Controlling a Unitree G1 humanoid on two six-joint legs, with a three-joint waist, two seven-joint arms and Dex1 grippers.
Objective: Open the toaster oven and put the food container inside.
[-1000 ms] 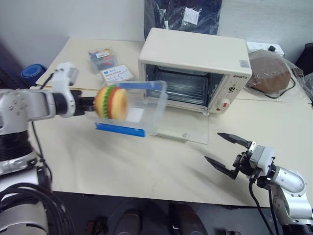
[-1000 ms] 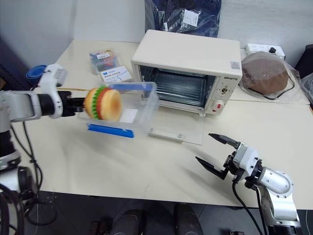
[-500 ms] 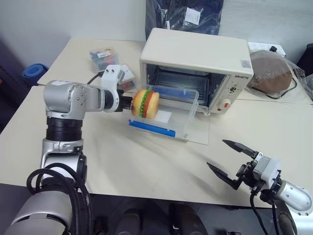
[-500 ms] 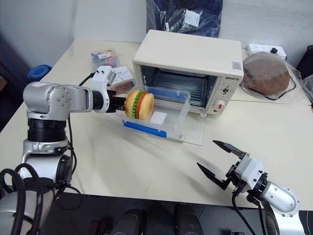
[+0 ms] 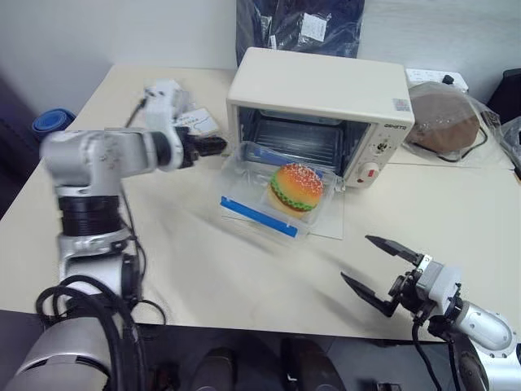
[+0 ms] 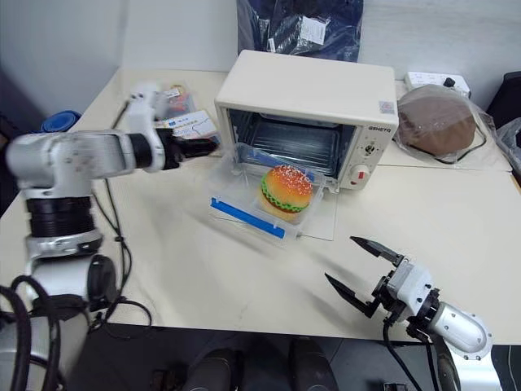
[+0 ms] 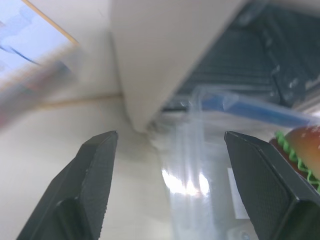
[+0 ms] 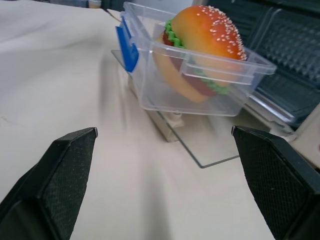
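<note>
Food container (image 5: pixel 277 199) with toy hamburger (image 5: pixel 296 186) sits tilted on the lowered glass door (image 6: pixel 313 221) of the toaster oven (image 5: pixel 321 114), not inside. Left gripper (image 5: pixel 213 145) beside it, fingers spread, empty. Right gripper (image 5: pixel 381 269) wide, empty, near table edge. Right wrist view shows the container's blue clip (image 8: pixel 127 46)

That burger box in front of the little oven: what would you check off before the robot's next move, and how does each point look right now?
1. Oven door down: ok, the glass door lies flat on the table.
2. Burger box inside the oven: not ok, it sits on the lowered door at the mouth.
3. Box upright: ok, the burger sits bun up.
4. Left gripper free of the box: ok, its fingers stand open beside the box's corner.
5. Right gripper free: ok, open and holding nothing.
6. Rack clear for the box: cannot tell, the inside is dim.
</note>
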